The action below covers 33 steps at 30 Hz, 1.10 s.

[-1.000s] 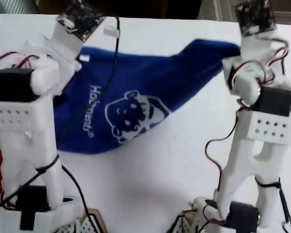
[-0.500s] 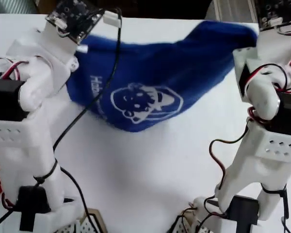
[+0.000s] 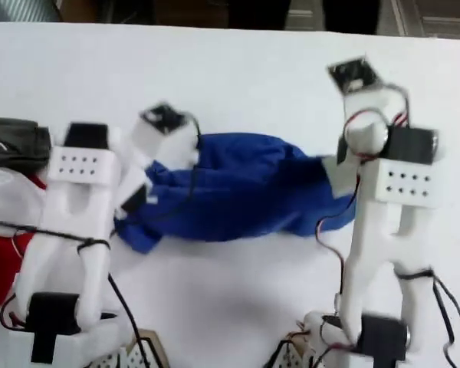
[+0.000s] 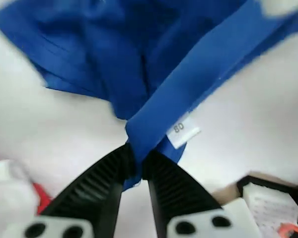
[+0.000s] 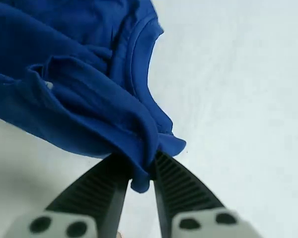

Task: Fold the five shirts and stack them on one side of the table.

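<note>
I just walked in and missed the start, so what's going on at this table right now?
Two robot arms are handling a blue shirt, one at each end. The left pincer is shut on a strip of the fabric near its small white tag, and the right pincer is shut on the other end. The shirt stretches between them across the white table, bunched up and not neatly folded. Other garments, red, white and dark, lie beside the left arm.

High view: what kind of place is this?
Probably a robot workbench for laundry folding: a white table, a left arm and right arm holding a blue shirt between them, more clothes piled at one side.
</note>
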Available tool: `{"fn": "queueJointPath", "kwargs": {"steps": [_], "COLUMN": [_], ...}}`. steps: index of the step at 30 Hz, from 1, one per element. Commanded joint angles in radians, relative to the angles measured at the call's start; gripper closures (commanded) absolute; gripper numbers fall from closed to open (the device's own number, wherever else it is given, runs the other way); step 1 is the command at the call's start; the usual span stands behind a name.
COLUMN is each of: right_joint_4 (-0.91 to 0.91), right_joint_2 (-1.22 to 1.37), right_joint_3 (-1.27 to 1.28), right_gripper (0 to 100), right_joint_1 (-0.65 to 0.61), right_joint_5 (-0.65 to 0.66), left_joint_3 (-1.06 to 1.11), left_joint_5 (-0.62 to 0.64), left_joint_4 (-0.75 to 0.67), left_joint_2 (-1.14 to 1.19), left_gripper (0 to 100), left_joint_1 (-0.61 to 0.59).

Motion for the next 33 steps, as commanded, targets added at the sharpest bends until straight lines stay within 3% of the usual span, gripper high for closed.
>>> {"fn": "queueJointPath", "kwargs": {"steps": [1, 5, 9, 13, 23, 33], "right_joint_4": [-0.143, -0.297, -0.340, -0.341, -0.343, -0.343], "right_joint_2": [-0.282, -0.567, -0.722, -0.731, -0.733, -0.733], "right_joint_3": [0.328, 0.683, 0.827, 0.858, 0.861, 0.856], "right_gripper": [97.8, 97.8, 97.8, 97.8, 97.8, 97.8], "right_joint_1": [-0.005, -0.004, -0.005, 0.001, 0.002, 0.002], "right_joint_5": [0.035, 0.035, 0.035, 0.035, 0.035, 0.037], "left_joint_3": [0.094, 0.163, 0.211, 0.206, 0.217, 0.383], "left_joint_5": [-0.014, -0.127, -0.178, -0.180, -0.172, -0.261], "left_joint_4": [-0.034, -0.023, -0.025, -0.058, -0.106, -0.359], "left_joint_2": [-0.008, -0.008, -0.008, -0.014, -0.008, -0.008], "left_gripper": [97, 97, 93, 86, 85, 85], "left_joint_1": [0.008, 0.002, 0.000, 0.000, 0.041, -0.051]}}
